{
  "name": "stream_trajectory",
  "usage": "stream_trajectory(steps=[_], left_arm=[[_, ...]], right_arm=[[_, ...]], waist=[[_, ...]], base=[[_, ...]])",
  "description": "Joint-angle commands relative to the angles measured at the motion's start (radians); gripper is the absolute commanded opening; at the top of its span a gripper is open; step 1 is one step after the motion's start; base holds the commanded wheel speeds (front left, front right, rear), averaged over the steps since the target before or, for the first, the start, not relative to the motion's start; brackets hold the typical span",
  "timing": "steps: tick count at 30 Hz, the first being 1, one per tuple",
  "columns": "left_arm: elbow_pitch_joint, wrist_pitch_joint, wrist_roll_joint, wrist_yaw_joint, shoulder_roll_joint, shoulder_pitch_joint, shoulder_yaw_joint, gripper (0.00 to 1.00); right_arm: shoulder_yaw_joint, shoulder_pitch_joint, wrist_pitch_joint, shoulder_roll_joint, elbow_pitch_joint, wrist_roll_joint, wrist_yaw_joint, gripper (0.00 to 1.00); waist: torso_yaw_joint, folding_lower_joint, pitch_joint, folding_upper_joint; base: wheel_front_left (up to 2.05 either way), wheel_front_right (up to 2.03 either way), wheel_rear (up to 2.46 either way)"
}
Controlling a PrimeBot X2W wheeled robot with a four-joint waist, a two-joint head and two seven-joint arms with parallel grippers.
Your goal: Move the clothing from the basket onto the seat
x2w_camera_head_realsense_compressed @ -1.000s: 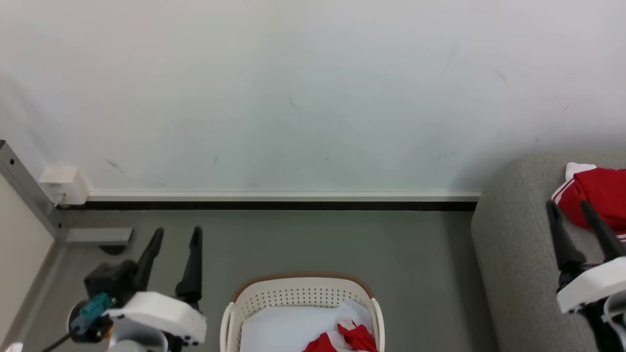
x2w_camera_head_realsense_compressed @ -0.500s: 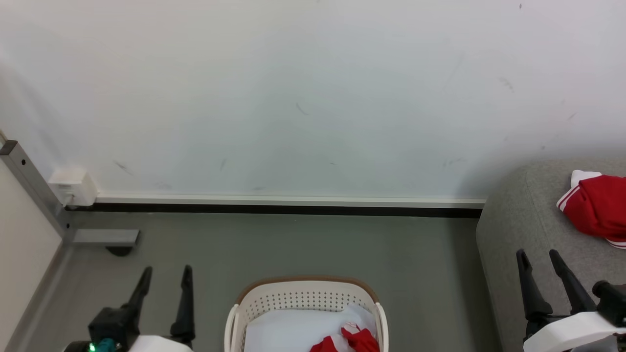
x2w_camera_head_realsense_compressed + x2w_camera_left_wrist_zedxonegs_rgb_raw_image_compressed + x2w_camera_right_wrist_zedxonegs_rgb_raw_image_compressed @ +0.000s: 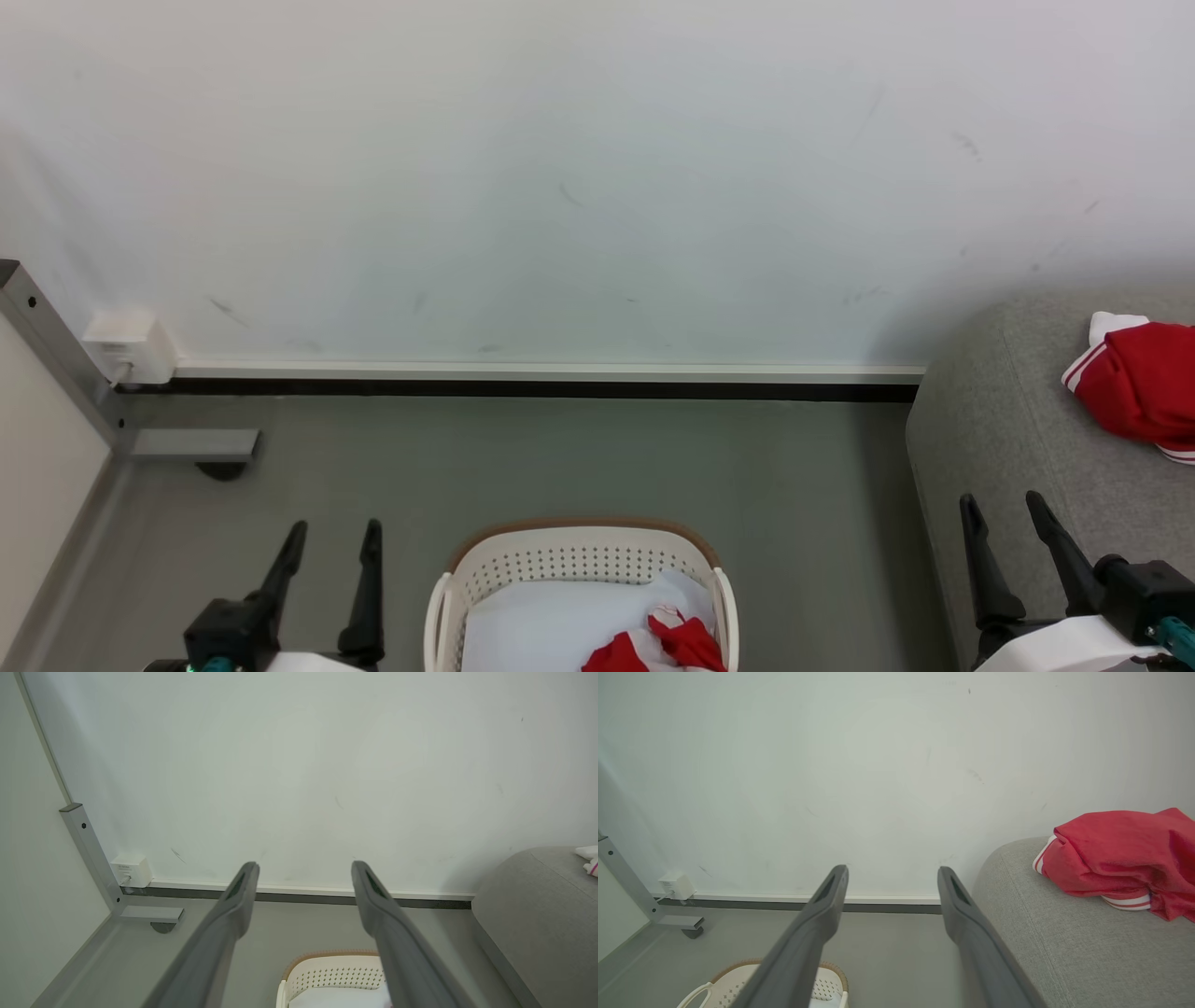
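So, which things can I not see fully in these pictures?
- Basket: head view, the bottom edge cuts off its near part.
- Red clothing in the basket: the same edge cuts it; its full extent is unknown.
- Red garment on the sofa: head view, the right edge cuts it off.
- Pale sheet: it hides whatever lies under it.

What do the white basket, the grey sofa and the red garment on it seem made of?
The cream-white perforated basket looks like moulded plastic, smooth with regular holes. The large grey sofa seems woven fabric: fine grain shows. The red garment with white stripes looks like soft cloth, creased.
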Motion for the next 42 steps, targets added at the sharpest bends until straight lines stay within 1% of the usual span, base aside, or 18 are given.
stream_trajectory(steps=[1,10,20,28,32,42], left_arm=[[0.006,-0.001,0.014,-0.009,-0.01,0.002,0.01,1.0],[0.023,-0.001,0.058,-0.054,-0.053,-0.006,0.054,1.0],[0.028,-0.001,0.089,-0.08,-0.081,-0.003,0.092,1.0],[0.027,-0.001,0.107,-0.105,-0.101,-0.012,0.117,1.0],[0.033,-0.001,0.113,-0.119,-0.108,-0.032,0.123,1.0],[0.061,-0.001,0.121,-0.159,-0.127,-0.129,0.1,1.0]], right_arm=[[-0.003,0.001,-0.003,0.005,-0.006,-0.003,-0.002,1.0],[0.001,-0.01,-0.003,0.003,-0.003,-0.007,-0.002,1.0],[0.012,-0.02,-0.003,-0.002,-0.004,-0.007,-0.002,1.0],[0.015,-0.051,-0.002,0.001,-0.017,-0.001,-0.002,1.0],[0.017,-0.072,0.0,-0.011,-0.027,-0.003,-0.002,1.0],[-0.011,-0.15,0.0,-0.044,-0.075,-0.02,-0.002,1.0]], waist=[[-0.003,0.0,0.001,-0.0001],[-0.006,0.0,0.003,-0.0001],[-0.01,0.0,0.003,-0.0001],[-0.034,0.0,0.023,-0.0001],[-0.051,0.0,0.047,-0.0001],[-0.116,0.0,0.177,-0.0001]], base=[[0.0,0.0,0.0],[0.0,0.0,0.0],[0.0,0.0,0.0],[0.0,0.0,0.0],[0.0,0.0,0.0],[0.0,0.0,0.0]])
